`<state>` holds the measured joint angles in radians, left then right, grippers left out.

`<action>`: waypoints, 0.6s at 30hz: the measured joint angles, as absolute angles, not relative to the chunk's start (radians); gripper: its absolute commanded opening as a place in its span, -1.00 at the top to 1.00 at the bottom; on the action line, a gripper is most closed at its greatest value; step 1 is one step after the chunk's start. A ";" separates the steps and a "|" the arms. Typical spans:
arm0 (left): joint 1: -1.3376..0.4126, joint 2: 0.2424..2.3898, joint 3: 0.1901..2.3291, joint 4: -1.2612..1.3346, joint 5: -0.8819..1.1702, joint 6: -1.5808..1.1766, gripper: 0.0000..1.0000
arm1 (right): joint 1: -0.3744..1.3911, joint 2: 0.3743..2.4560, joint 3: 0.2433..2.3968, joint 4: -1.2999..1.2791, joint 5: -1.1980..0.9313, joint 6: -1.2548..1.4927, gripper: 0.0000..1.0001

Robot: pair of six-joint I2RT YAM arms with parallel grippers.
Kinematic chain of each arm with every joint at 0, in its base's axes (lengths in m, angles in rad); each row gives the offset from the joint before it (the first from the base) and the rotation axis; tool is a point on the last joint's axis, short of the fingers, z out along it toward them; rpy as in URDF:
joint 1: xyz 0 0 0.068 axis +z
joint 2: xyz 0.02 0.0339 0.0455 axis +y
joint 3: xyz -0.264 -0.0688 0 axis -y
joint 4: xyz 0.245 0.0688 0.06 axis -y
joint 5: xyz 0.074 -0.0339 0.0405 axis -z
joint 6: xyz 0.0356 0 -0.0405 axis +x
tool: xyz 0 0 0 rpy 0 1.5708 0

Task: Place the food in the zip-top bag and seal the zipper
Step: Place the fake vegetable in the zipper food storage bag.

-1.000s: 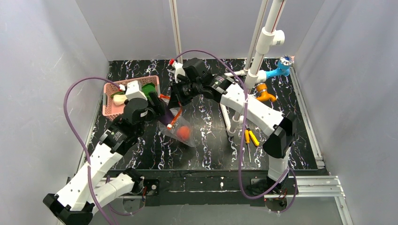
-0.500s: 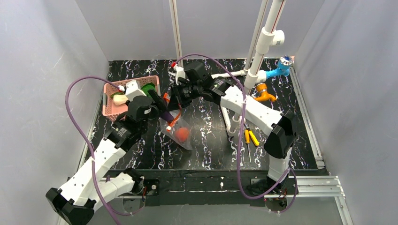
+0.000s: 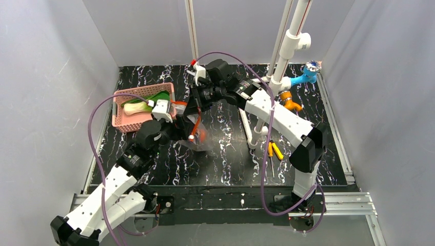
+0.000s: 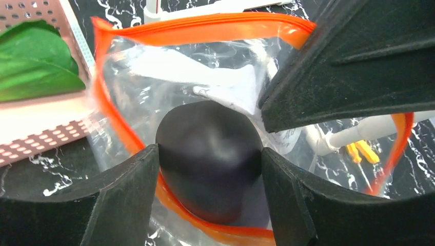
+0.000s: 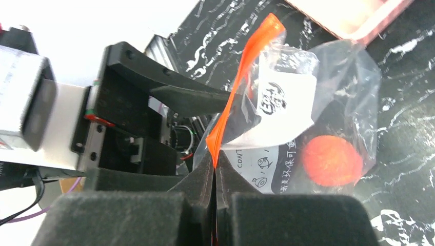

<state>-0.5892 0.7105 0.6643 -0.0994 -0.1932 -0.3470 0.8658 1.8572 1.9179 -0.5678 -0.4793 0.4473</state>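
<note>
My left gripper [image 4: 209,171] is shut on the dark purple eggplant [image 4: 205,133] and holds it in the open mouth of the clear zip-top bag [image 4: 149,77]. The orange zipper [image 4: 205,23] loops around the eggplant. My right gripper [image 5: 214,166] is shut on the zipper strip [image 5: 246,61] and holds that edge up. Inside the bag lies the orange-red tomato [image 5: 331,161]. From the top view, both grippers meet at the bag [image 3: 199,138], left gripper [image 3: 180,129] below right gripper [image 3: 193,105]. A bok choy [image 3: 136,106] lies in the pink basket [image 3: 123,122].
The basket stands at the left, close beside the bag. White pipes [image 3: 249,128] rise right of the bag, with an orange fitting [image 3: 288,101] and a blue one [image 3: 308,72]. Yellow-handled tools [image 3: 274,149] lie on the black marbled table near the right arm.
My left gripper has moved slightly right and lower at the bag's mouth, carrying the eggplant. My right gripper kept its hold on the zipper and shifted slightly; the basket is now uncovered.
</note>
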 measured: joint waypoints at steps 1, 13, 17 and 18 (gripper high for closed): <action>-0.590 0.718 0.680 -0.106 -0.185 -0.324 0.54 | 0.866 1.857 1.934 -0.567 -0.487 0.451 0.97; -0.591 0.842 1.082 -0.527 -0.201 -0.442 -0.97 | 0.867 1.840 1.901 -0.542 -0.496 0.445 0.97; -0.591 0.783 1.086 -0.613 -0.195 -0.482 -0.84 | 0.866 1.824 1.823 -0.551 -0.489 0.435 0.97; -0.591 0.756 1.086 -0.643 -0.196 -0.496 -0.78 | 0.866 1.823 1.810 -0.551 -0.485 0.433 0.97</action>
<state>-0.5911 0.7555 1.0859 -0.6426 -0.1955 -0.4961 0.8661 1.8229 1.8095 -0.5514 -0.4850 0.4328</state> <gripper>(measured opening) 0.961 0.029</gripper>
